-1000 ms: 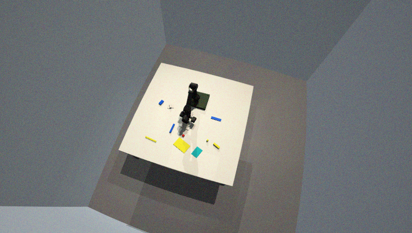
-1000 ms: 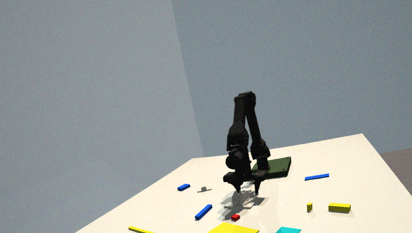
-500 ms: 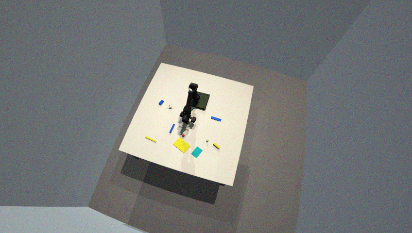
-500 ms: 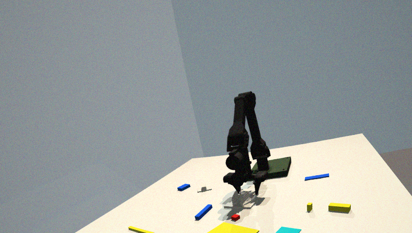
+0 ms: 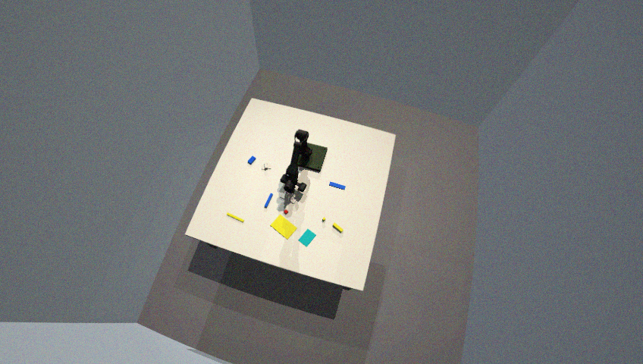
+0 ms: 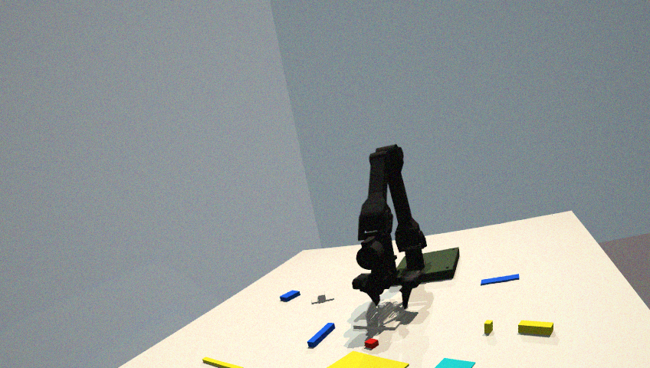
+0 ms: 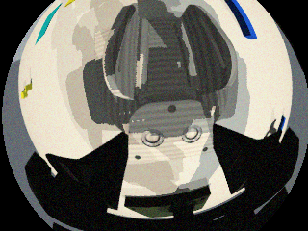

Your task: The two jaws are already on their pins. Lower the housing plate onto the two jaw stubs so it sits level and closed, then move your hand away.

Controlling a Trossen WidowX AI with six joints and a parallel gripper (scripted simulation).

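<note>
Cream tabletop [image 5: 361, 153] [image 6: 538, 246] lies beneath the arm. Its gripper [image 5: 293, 184] [image 6: 390, 306] [image 7: 169, 130] grasps the pale housing plate [image 7: 170, 149] between its fingers, just above the grey jaws [image 7: 120, 53]; whether the plate touches them is hard to judge, probably owing to shadow.

1. In the top view, forward travel from the gripper [image 5: 295, 188] [image 6: 390, 305] [image 7: 169, 132] toward the bottom of the frame was obstructed at table level by a red block [image 5: 286, 211] [image 6: 371, 343].
2. At lower left of the gripper, a low obstacle was formed by a blue bar [image 5: 268, 200] [image 6: 320, 335].
3. At right, a lane was left between the gripper and another blue bar [image 5: 337, 186] [image 6: 500, 279].
4. At upper right, passage was blocked by the dark green slab [image 5: 317, 158] [image 6: 435, 264].
</note>
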